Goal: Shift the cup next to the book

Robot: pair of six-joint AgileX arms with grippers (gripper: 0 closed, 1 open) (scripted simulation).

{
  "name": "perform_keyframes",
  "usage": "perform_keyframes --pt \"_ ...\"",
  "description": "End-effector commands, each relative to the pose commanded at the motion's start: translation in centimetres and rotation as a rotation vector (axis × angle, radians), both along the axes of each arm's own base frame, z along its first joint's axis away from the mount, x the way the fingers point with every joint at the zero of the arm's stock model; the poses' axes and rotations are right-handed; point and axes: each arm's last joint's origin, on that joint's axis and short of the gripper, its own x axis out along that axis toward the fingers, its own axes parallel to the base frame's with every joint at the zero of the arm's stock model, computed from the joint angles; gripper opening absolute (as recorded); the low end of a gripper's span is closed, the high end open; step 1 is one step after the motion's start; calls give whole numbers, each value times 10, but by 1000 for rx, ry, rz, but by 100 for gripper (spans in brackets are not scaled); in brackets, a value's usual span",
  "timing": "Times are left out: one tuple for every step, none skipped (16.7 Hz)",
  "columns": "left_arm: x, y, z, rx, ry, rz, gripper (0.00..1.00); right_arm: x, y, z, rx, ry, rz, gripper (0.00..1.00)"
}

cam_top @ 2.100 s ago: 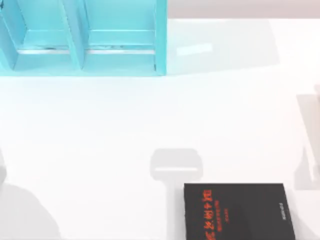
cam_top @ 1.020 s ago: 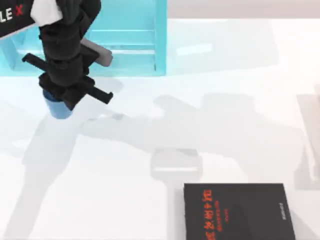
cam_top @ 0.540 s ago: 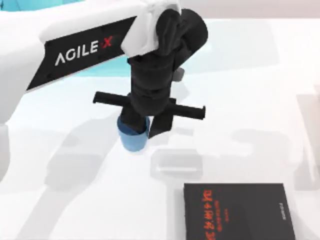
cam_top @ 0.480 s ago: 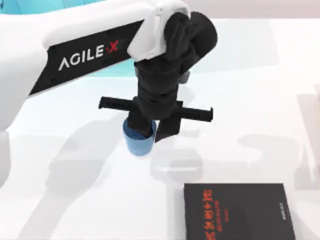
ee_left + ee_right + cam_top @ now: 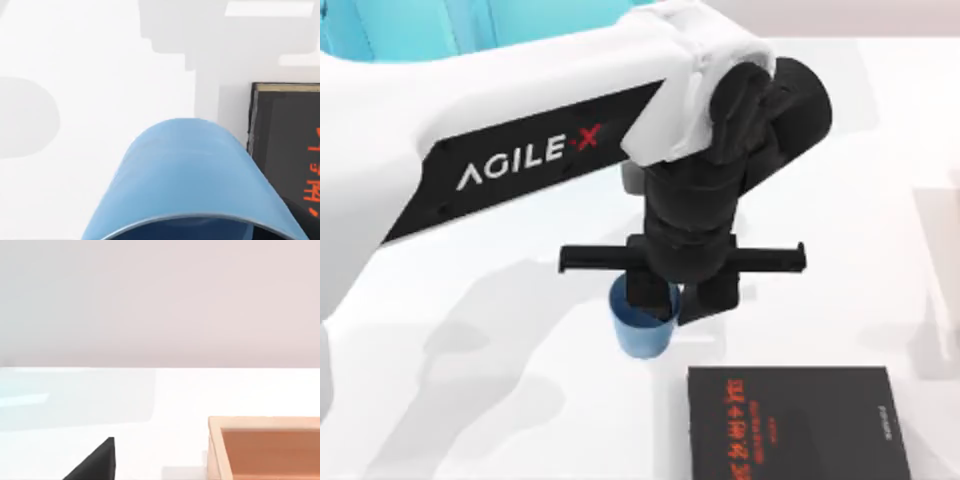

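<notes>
Top view: since 0.5 s ago the left gripper [image 5: 665,300] has carried the cup [image 5: 642,330] closer to the book [image 5: 798,422]; the cup is now near the book's upper-left corner, so the transfer is judged almost complete. The left arm reaches in from the left, wrist pointing down, jaws closed on the cup's rim.

Left wrist view: the cup [image 5: 192,185] sits close beside the book [image 5: 287,150].

Right wrist view: a wooden box [image 5: 265,450] and a black corner [image 5: 97,462]. The right gripper's jaw state cannot be told.

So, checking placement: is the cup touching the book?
Apart. The top view shows white table between the cup and the book.
</notes>
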Motion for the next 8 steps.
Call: perform_keyframes --pt "0 0 0 0 0 0 0 0 0 0 0 0 0 100" --pt "0 0 0 0 0 0 0 0 0 0 0 0 0 100" --pt "0 0 0 0 0 0 0 0 0 0 0 0 0 100" --pt "0 0 0 0 0 0 0 0 0 0 0 0 0 100" --pt "2 0 -1 2 1 3 0 0 0 0 0 0 0 100" --pt "2 1 -2 2 1 4 0 0 0 0 0 0 0 100" --pt "3 1 -6 1 1 5 0 0 0 0 0 0 0 100" --pt "3 2 -11 0 0 5 0 0 0 0 0 0 0 100"
